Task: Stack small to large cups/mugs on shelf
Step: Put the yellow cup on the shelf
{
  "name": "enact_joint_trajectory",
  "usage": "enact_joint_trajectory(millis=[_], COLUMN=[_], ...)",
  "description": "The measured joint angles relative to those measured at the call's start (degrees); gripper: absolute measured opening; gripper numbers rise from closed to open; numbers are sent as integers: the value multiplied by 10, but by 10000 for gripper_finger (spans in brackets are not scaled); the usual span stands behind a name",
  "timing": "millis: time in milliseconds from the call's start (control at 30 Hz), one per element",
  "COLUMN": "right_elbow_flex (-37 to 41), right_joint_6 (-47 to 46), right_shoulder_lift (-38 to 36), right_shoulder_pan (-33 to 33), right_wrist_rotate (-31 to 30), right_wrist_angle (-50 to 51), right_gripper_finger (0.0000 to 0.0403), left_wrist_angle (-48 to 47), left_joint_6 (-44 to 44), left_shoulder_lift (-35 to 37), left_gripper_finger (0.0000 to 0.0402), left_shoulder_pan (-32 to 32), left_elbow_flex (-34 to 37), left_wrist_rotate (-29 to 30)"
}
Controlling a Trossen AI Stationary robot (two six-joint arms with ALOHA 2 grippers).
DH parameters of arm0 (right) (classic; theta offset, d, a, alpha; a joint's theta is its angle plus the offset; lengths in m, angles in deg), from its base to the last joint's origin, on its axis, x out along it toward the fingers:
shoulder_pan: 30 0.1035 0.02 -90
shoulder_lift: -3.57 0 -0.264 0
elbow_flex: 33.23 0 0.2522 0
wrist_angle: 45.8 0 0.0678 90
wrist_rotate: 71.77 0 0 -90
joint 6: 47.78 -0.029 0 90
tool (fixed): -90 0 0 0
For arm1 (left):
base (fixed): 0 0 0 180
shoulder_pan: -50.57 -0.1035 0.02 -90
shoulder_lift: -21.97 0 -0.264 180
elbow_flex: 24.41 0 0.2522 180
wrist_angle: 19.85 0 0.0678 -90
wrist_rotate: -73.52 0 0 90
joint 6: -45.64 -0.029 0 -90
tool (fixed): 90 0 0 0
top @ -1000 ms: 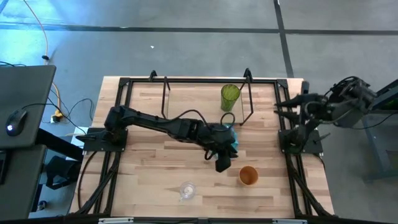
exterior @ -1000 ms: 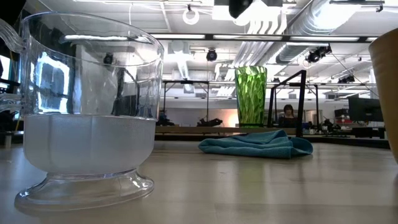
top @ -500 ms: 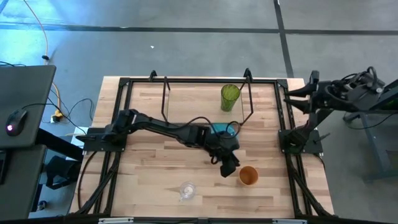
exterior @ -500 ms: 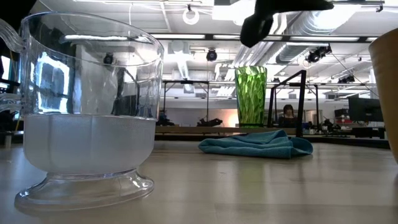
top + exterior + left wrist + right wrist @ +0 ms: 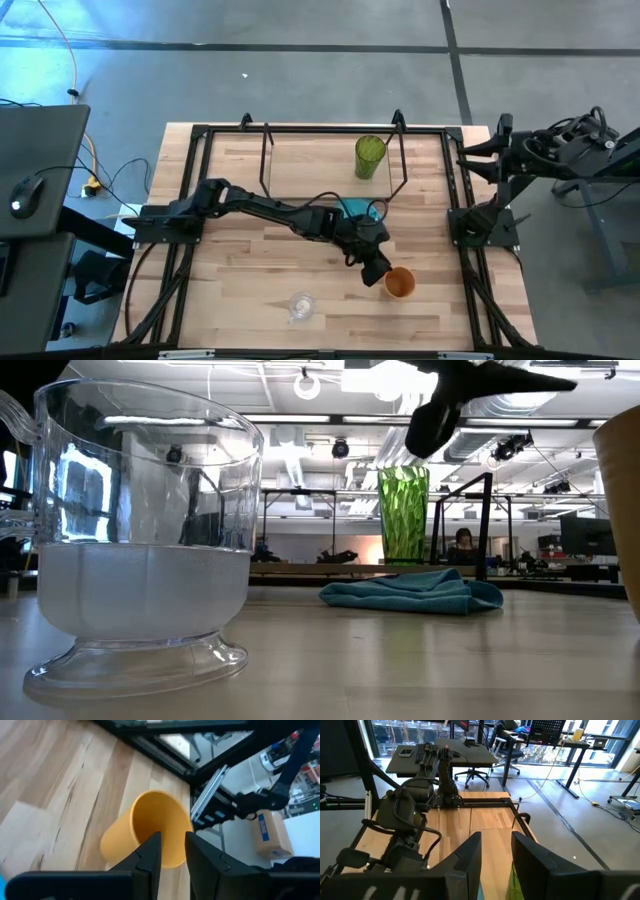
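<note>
The orange cup (image 5: 400,284) stands upright on the table near the front right; the left wrist view shows its open mouth (image 5: 150,827). My left gripper (image 5: 378,270) hovers just beside and above its rim, fingers a narrow gap apart (image 5: 172,851). The green tumbler (image 5: 370,157) stands on its base at the right end of the shelf (image 5: 267,155). Near the front edge, the small clear cup (image 5: 301,306) rests on its foot. My right gripper (image 5: 468,160) is raised over the table's right edge, slightly open (image 5: 495,855), with nothing between its fingers.
A turquoise cloth (image 5: 352,207) lies crumpled in front of the shelf, partly under my left arm. A black frame (image 5: 200,135) runs around the table. In the low view the clear cup (image 5: 140,540) fills the left, with the cloth (image 5: 415,592) and green tumbler (image 5: 403,515) behind.
My left gripper has gone down and toward the table's near right, from over the cloth to the orange cup, rolling as it went. My right arm has drawn back a little toward the right, away from the table. The cups have stayed where they were.
</note>
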Motion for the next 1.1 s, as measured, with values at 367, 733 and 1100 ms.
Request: enact_joint_trajectory(millis=[367, 733, 1100], right_elbow_flex=[0, 0, 0], right_joint_6=[9, 9, 9], right_shoulder_lift=[0, 0, 0], right_shoulder_pan=[0, 0, 0], right_wrist_rotate=[0, 8, 14], right_wrist_angle=[0, 0, 0], right_gripper_finger=[99, 99, 99], left_wrist_angle=[27, 44, 44], left_joint_6=[1, 17, 11], left_shoulder_lift=[-7, -38, -43], left_gripper_finger=[76, 76, 76], left_shoulder_pan=[0, 1, 1], left_elbow_flex=[0, -1, -1], left_wrist_rotate=[19, 12, 14])
